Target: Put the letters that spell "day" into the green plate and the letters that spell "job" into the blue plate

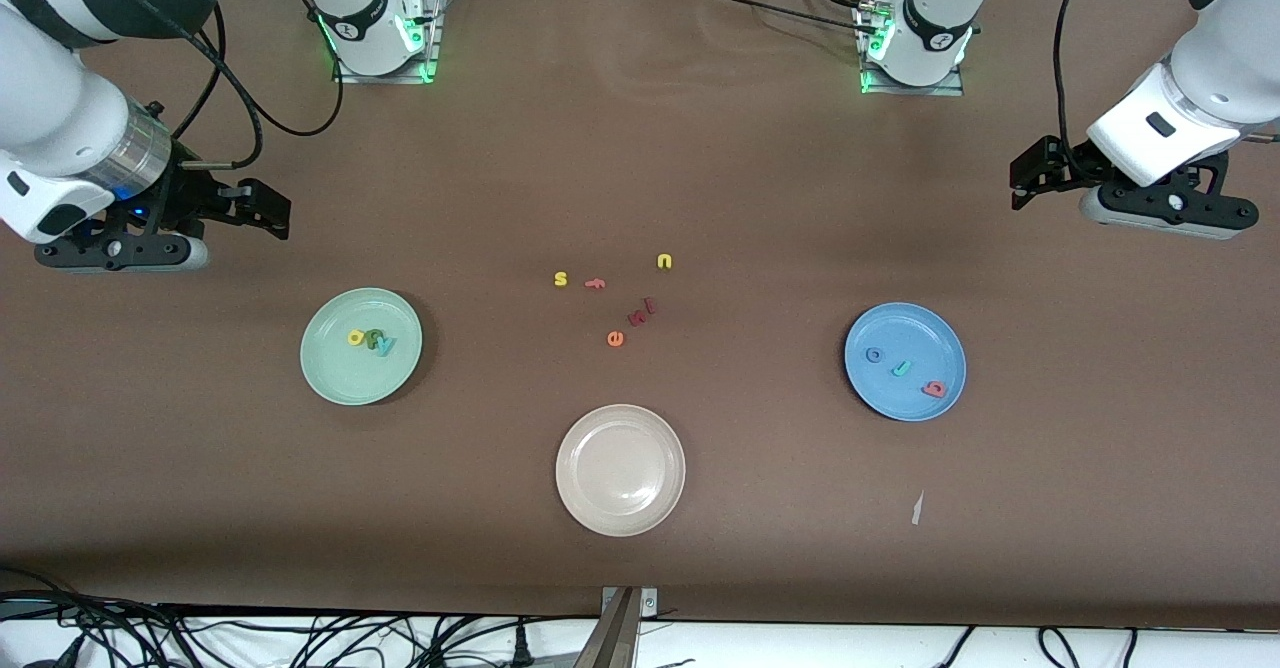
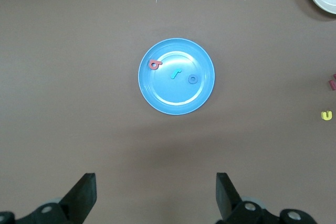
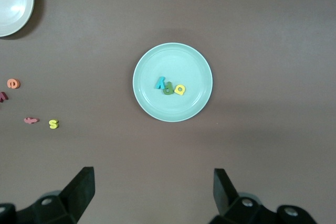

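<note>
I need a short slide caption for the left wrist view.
Open left gripper above the table, facing the blue plate holding the letters j, o, b.

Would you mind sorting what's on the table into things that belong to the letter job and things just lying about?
Belonging to the job:
- green plate, holding the yellow d, green a, teal y
- blue plate, holding the blue o, teal j, red b

Lying about:
- beige plate
- yellow s, yellow u, orange e

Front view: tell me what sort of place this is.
Likely a robotics lab bench: two arm bases bolted along a brown table, loose cables at its edge, and small foam letters sorted into the green plate and the blue plate.
</note>
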Motion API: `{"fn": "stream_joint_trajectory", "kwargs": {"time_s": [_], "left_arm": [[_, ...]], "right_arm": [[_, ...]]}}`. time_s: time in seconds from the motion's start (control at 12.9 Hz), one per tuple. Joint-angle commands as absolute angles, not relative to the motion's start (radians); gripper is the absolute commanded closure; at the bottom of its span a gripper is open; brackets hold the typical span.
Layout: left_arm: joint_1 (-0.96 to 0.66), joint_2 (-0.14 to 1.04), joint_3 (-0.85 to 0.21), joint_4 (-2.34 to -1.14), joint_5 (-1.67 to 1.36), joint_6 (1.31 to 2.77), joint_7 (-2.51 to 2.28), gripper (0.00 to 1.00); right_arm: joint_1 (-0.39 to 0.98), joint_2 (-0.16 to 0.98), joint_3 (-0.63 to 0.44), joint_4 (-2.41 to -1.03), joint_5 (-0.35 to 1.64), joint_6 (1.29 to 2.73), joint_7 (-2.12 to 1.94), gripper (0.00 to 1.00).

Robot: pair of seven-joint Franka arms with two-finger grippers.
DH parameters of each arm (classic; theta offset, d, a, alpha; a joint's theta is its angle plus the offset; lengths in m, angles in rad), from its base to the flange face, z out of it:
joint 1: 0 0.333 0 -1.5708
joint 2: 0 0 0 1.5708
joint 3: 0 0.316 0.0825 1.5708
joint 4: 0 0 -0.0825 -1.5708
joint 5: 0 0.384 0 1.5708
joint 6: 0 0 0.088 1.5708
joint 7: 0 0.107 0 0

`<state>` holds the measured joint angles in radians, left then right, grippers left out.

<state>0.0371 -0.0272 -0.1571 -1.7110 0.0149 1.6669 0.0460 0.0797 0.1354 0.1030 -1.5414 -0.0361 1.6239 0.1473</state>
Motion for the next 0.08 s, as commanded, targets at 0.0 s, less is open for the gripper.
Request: {"fn": "stream_joint_trajectory", "kwargs": {"time_s": [0.0], "left_arm": [[0.029,-0.014,-0.175,-1.680,-0.008,1.657,0.041,0.00]], "right_arm": [[0.075,0.135,0.101,-1.529,-0.023,1.605,0.129,0.00]]}}
